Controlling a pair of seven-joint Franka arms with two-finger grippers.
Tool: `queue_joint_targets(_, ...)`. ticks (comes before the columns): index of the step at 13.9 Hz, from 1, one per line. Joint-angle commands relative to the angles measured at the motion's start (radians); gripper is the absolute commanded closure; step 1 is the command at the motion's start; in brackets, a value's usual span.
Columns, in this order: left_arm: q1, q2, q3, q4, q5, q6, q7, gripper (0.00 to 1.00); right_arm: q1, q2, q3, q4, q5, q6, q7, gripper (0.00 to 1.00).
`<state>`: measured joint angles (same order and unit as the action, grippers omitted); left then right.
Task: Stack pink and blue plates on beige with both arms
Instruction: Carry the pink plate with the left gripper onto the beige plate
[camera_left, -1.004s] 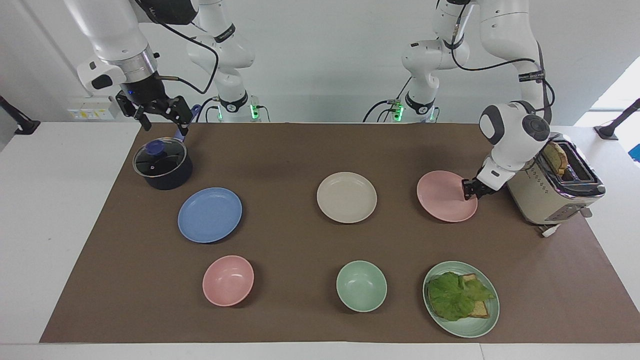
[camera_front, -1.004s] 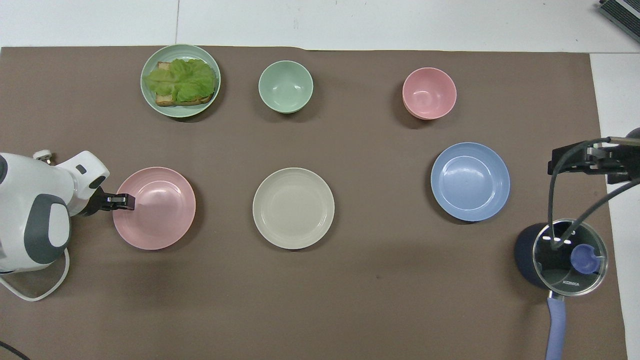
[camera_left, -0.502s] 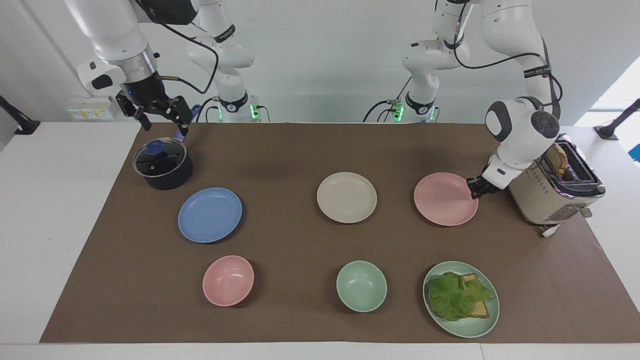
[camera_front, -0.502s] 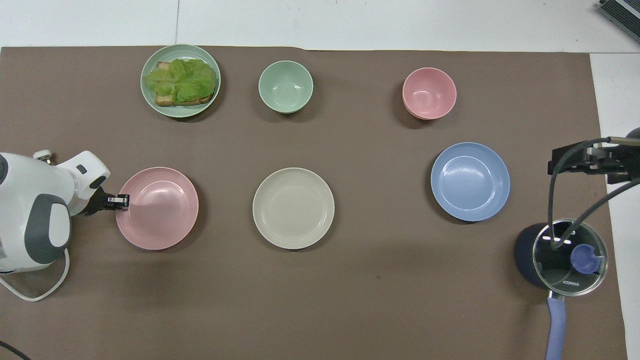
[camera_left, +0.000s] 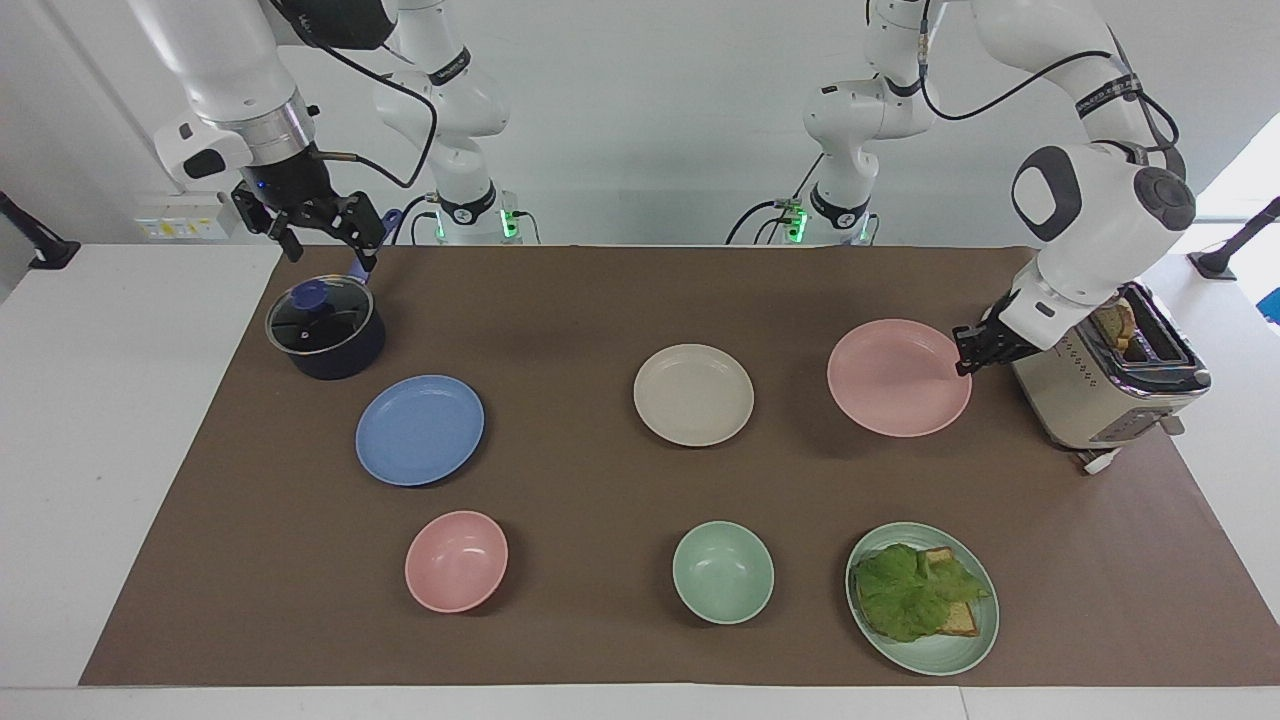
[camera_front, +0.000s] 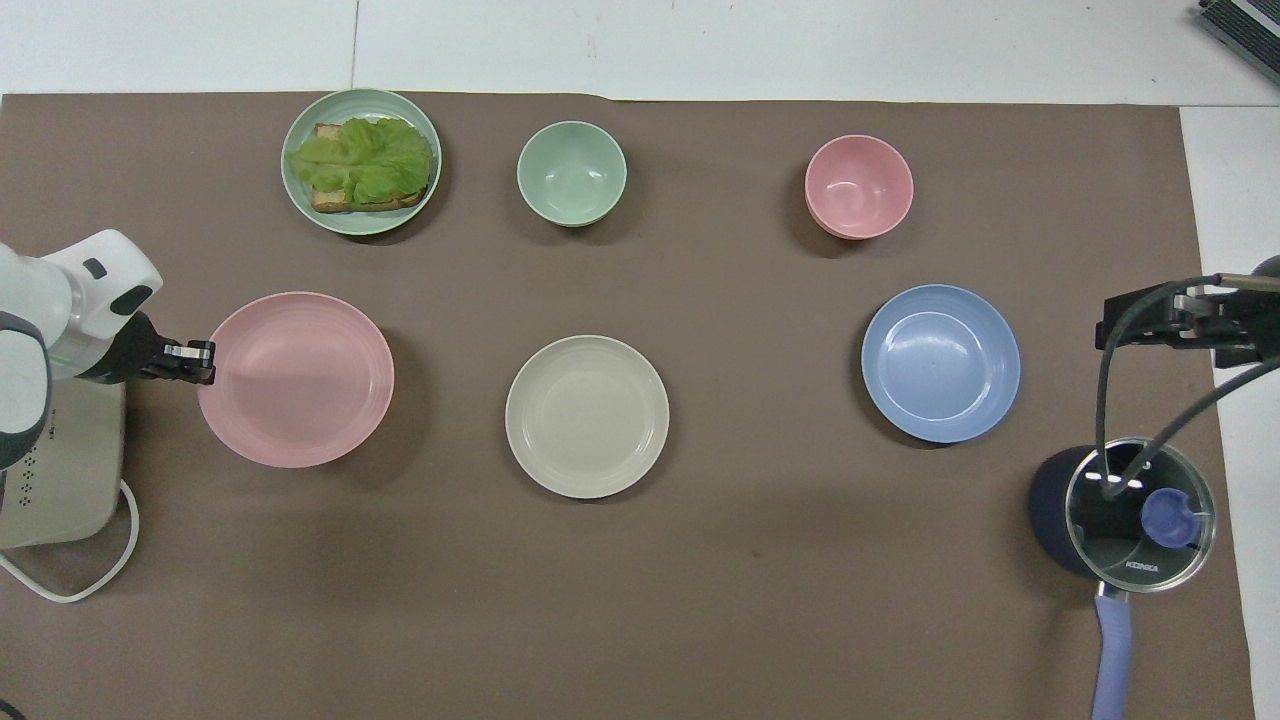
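1. You saw the left gripper (camera_left: 962, 352) with jaws clamped on the pink plate (camera_left: 893, 378), held raised beside the beige plate (camera_left: 693, 394).
2. You saw the right gripper (camera_left: 318, 240), jaws apart, waiting over the blue plate (camera_left: 420, 430), which lay toward the right arm's end from the beige plate.

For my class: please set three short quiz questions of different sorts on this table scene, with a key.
1. True or false: the left hand grips the pink plate by its rim.
2. The right hand waits open over: A the pot; B the blue plate; C the toaster.
3. Fill in: the beige plate has ____ stacked on it.

Key: 1 true; 2 B; 3 nothing.
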<state>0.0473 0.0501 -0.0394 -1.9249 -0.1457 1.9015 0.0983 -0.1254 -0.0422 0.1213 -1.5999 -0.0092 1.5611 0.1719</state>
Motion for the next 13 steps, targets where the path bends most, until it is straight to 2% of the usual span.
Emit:
queue_joint_targets(1, -0.073, -0.027, -0.033, -0.011, -0.025, -0.013, -0.133, 1.0, -0.013, -0.01, 0.003, -0.011, 0.023, 0.0, -0.032, 0.0)
queue_joint_targets(4, -0.232, -0.023, -0.033, -0.025, -0.046, 0.054, -0.331, 1.0, -0.011, -0.008, 0.003, -0.011, 0.023, 0.0, -0.032, 0.0)
queue_joint_targets(8, -0.433, -0.007, -0.031, -0.138, -0.048, 0.259, -0.492, 1.0, -0.013, -0.008, 0.003, -0.011, 0.023, 0.002, -0.034, 0.0)
queue_joint_targets(10, -0.477, -0.019, -0.031, -0.218, -0.048, 0.353, -0.505, 1.0, -0.011, -0.01, 0.003, -0.011, 0.023, 0.0, -0.034, 0.0)
queue_joint_targets(13, -0.5, 0.0, -0.031, -0.252, -0.048, 0.402, -0.502, 1.0, -0.013, -0.01, 0.005, -0.011, 0.023, 0.002, -0.035, 0.0)
